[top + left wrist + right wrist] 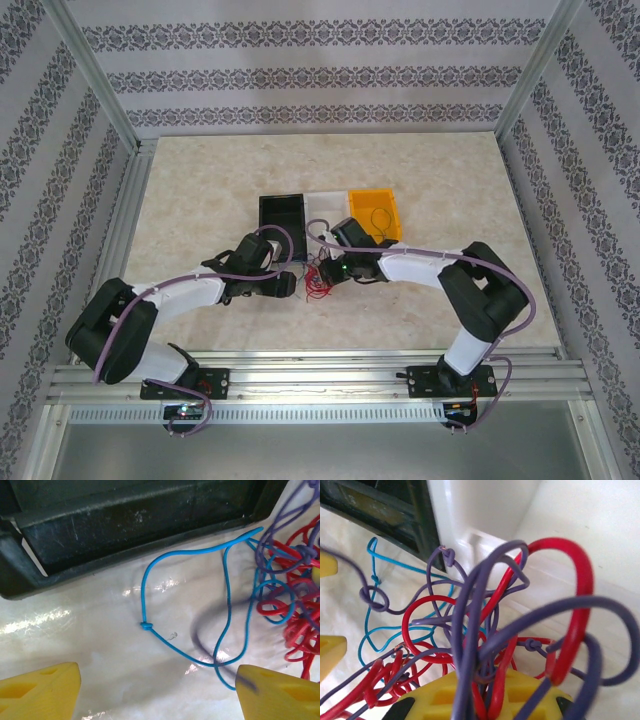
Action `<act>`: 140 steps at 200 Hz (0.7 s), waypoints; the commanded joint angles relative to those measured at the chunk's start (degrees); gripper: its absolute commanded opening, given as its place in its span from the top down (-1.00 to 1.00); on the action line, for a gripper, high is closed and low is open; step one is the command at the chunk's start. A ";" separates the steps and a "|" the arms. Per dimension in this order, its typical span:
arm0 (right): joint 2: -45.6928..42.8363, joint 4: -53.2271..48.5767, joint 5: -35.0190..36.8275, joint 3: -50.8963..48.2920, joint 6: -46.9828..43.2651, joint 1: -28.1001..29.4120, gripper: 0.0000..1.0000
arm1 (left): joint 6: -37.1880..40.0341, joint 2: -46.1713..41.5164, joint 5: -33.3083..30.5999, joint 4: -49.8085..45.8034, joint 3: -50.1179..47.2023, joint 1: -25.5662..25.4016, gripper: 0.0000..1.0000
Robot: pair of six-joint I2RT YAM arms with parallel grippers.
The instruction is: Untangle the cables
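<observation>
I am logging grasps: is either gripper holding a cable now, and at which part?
The right gripper is shut on the red and purple cables, on a bunch of strands inside the tangle, not a free end. The left gripper is open, holding nothing.

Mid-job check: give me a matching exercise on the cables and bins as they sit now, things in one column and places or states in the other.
Things:
1. blue cable
2. purple cable
3. black bin
4. yellow bin

Places or states:
A. rightmost of the bins
B. lying loose ahead of the open left gripper
C. leftmost of the bins
D. looping up out of the right gripper together with the red cable

Pairs: 1-B, 2-D, 3-C, 4-A
</observation>
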 commanded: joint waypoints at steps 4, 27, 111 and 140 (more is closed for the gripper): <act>-3.28 0.36 -1.75 -4.71 0.55 -2.13 0.89 | -0.62 1.51 0.47 2.45 1.32 0.39 -0.62; -4.66 0.33 -1.92 -6.61 0.27 -3.14 0.89 | 0.63 3.46 3.57 3.51 2.28 0.39 -0.57; -5.24 -0.23 -2.71 -7.02 0.34 -3.73 0.92 | 6.59 10.25 12.82 1.43 10.25 -2.69 -0.31; -5.74 -0.47 -2.71 -7.54 0.49 -4.16 0.92 | 8.83 11.84 11.08 -0.06 12.36 -4.18 -0.27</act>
